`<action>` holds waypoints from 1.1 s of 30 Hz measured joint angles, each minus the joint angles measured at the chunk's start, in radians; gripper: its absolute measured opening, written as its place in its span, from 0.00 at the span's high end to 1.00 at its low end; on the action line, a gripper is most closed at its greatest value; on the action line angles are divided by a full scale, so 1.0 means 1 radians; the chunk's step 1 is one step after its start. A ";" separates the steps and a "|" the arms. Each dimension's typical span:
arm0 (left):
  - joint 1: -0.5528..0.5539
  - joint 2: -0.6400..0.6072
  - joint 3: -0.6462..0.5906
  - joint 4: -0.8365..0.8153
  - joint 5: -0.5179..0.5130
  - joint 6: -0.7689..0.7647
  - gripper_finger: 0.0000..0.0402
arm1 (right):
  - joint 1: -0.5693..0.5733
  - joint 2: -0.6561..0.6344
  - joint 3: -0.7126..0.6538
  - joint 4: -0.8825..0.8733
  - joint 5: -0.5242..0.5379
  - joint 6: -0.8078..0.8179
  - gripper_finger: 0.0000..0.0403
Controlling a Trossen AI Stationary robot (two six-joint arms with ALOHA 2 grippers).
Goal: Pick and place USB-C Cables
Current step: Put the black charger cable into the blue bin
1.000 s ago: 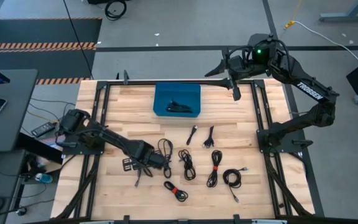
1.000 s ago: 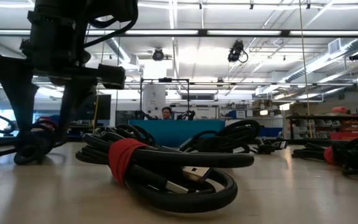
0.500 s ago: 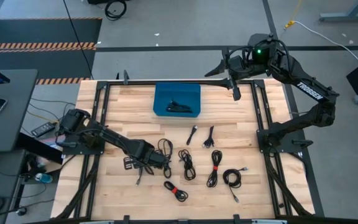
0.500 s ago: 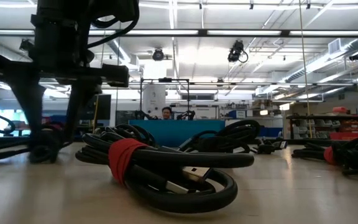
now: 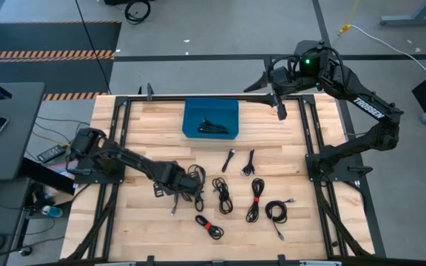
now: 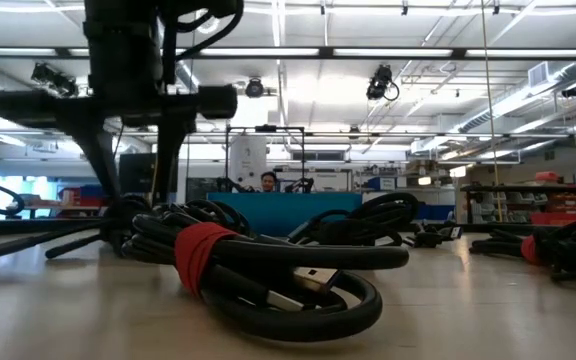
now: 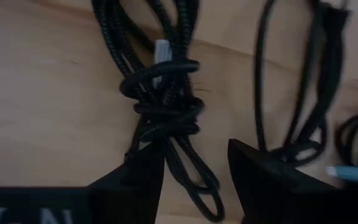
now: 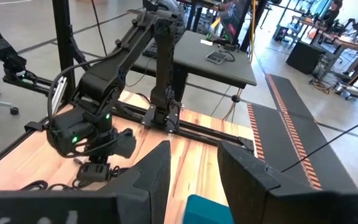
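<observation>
Since a moment ago the left gripper (image 5: 186,188) has slid rightward over the table (image 5: 139,144) and now stands, fingers apart, astride a knotted cable bundle (image 7: 166,106) whose lower loops show between its fingers. Other cables (image 5: 222,193) crowd just beside it, one red-tied (image 6: 258,265). One cable (image 5: 213,126) lies in the blue bin (image 5: 192,111), near the right gripper (image 5: 276,87), fingers apart, at the table's far edge.

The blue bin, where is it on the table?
In the high view, the blue bin sits at the table's far edge, near the middle, one cable inside, the waiting right gripper to its right.
</observation>
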 joint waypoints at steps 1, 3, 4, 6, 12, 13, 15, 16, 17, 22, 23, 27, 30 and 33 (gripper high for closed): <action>0.003 -0.004 0.009 -0.012 0.001 0.007 0.55 | 0.000 0.000 0.000 -0.005 0.000 0.000 0.65; 0.007 -0.011 0.030 -0.067 0.001 0.024 0.56 | 0.000 0.000 0.000 -0.011 0.000 0.000 0.65; 0.009 -0.016 0.042 -0.098 0.001 0.029 0.57 | 0.000 0.000 0.000 -0.013 0.001 0.000 0.65; 0.009 -0.019 0.068 -0.140 0.001 0.033 0.57 | 0.000 0.000 0.000 -0.016 0.000 0.000 0.65; 0.004 -0.019 0.090 -0.209 0.002 0.036 0.57 | 0.000 0.000 0.000 -0.031 0.001 0.000 0.65; 0.000 -0.019 0.090 -0.211 0.002 0.037 0.57 | 0.000 0.000 0.000 -0.031 0.001 0.000 0.65; -0.001 -0.014 0.089 -0.212 0.002 0.038 0.57 | 0.000 0.000 0.000 -0.033 0.001 0.000 0.65; -0.002 -0.012 0.089 -0.213 0.003 0.039 0.57 | 0.000 0.000 0.000 -0.033 0.001 0.000 0.65; -0.001 -0.011 0.089 -0.217 0.002 0.039 0.57 | 0.000 0.000 0.000 -0.033 0.001 0.000 0.65; -0.003 -0.008 0.089 -0.220 -0.025 0.039 0.57 | 0.000 0.000 0.000 -0.033 0.000 -0.001 0.65; -0.005 -0.008 0.089 -0.219 -0.038 0.039 0.57 | 0.000 0.000 0.000 -0.033 0.000 -0.001 0.65; -0.006 -0.008 0.089 -0.220 -0.071 0.040 0.56 | 0.000 0.000 0.000 -0.033 0.000 -0.002 0.65; -0.010 -0.008 0.089 -0.227 -0.072 0.040 0.53 | 0.000 0.000 0.000 -0.033 0.000 -0.002 0.65; -0.018 -0.008 0.089 -0.236 -0.072 0.033 0.49 | 0.000 0.000 0.000 -0.034 0.000 -0.003 0.65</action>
